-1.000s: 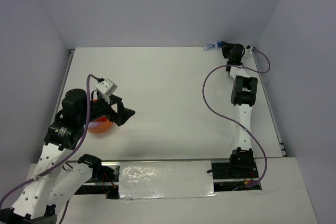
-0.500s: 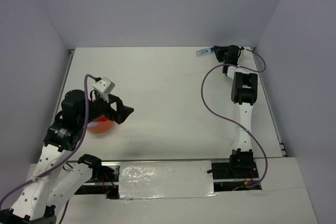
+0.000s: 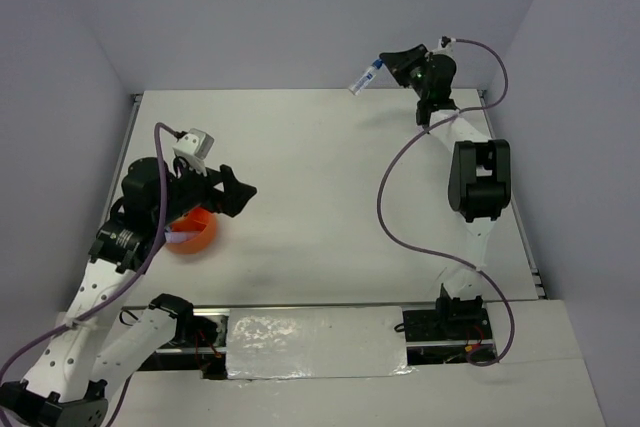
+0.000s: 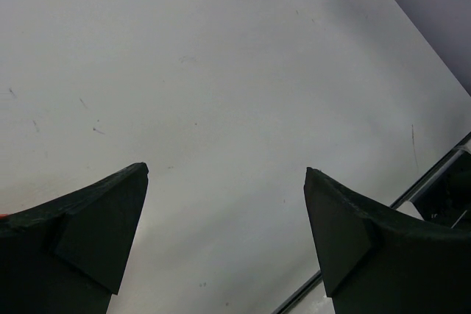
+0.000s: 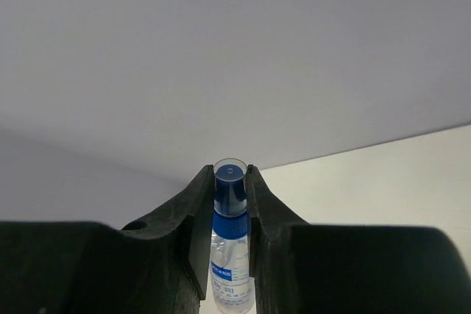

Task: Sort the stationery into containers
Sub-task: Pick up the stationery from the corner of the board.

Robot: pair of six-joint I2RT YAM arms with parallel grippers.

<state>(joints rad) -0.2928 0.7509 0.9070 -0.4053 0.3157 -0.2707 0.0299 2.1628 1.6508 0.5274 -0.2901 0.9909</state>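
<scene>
Since the earlier frames, the right end effector point(image 3: 390, 64) is raised off the far right corner of the white bench point(image 3: 320, 177) and swung leftward. The clear, blue-capped plastic bottle point(image 3: 363, 79) is carried with it, lifted off the surface. In the right wrist view the jaws are seen pressed against the bottle at its blue cap.

The left arm is shifted slightly, so more of the small round orange plastic cup point(image 3: 196, 234) is exposed at the near left of the bench. The left end effector point(image 4: 224, 174) is held spread wide and empty over bare bench, just beside the cup.

Step in hand, as judged: transport of the bottle to the cup.

Next move, as judged: a long carry across the bench is required. The bottle is to be tipped downward over the cup mouth before release, and the left arm is to be kept out of the path.
</scene>
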